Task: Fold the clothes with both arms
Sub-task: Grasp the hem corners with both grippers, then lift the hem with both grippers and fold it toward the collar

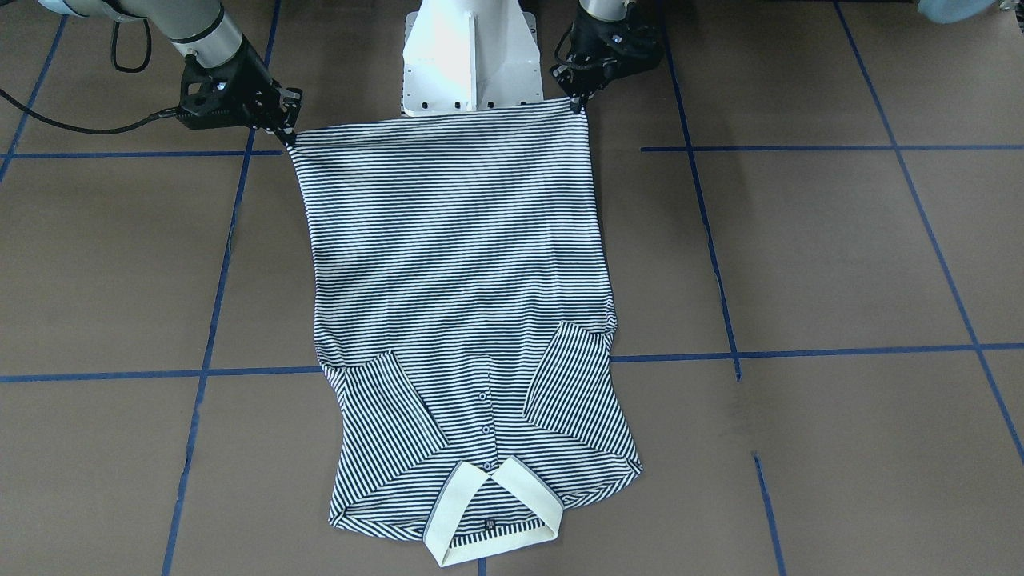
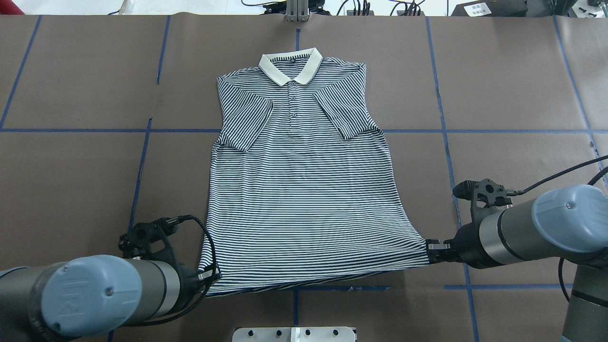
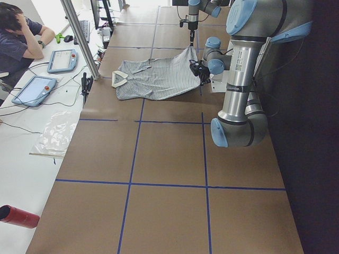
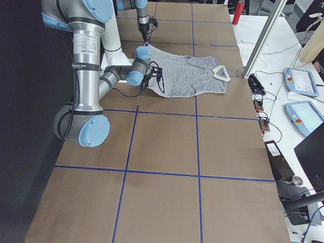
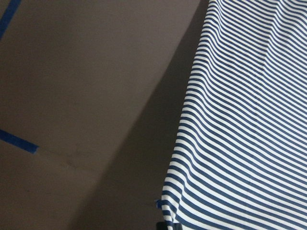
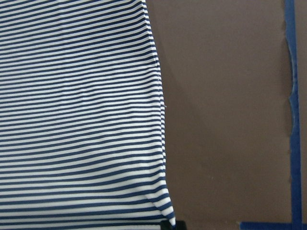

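The shirt (image 2: 299,190) lies face up in the middle of the table (image 2: 71,180), its collar (image 2: 289,69) at the far edge from the robot. Both sleeves (image 2: 247,121) are folded in over the chest. The hem nearest the robot is stretched taut and raised off the table. The left gripper (image 2: 209,275) has its jaws pinching one hem corner, and the right gripper (image 2: 432,251) has its jaws pinching the other. Blue tape lines (image 2: 137,180) cross the table, and the white base (image 1: 468,56) stands just behind the hem.
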You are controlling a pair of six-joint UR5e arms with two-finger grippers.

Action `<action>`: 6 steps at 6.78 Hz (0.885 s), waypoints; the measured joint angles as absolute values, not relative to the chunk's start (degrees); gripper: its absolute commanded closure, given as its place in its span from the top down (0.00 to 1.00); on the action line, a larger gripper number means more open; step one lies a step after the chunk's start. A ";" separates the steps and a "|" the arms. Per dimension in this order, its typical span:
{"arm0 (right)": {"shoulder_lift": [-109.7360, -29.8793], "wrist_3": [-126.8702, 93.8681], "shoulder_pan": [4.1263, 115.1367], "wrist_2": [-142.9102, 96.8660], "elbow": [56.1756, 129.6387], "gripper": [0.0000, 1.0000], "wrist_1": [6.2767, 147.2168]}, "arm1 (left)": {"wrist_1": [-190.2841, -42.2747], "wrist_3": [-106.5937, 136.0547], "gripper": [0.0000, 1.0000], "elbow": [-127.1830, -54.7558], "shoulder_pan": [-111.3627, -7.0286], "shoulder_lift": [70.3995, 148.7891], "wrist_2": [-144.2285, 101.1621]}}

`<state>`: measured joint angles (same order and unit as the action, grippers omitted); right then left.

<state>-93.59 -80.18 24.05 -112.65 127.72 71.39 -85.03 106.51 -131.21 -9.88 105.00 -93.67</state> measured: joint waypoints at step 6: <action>-92.13 -78.46 26.04 -123.65 131.40 0.00 71.05 | -83.14 102.19 0.00 -134.99 -8.87 104.23 -97.70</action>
<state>-92.13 -78.46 26.04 -123.65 131.40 71.05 -83.14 102.19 -134.99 -8.87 104.23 -97.70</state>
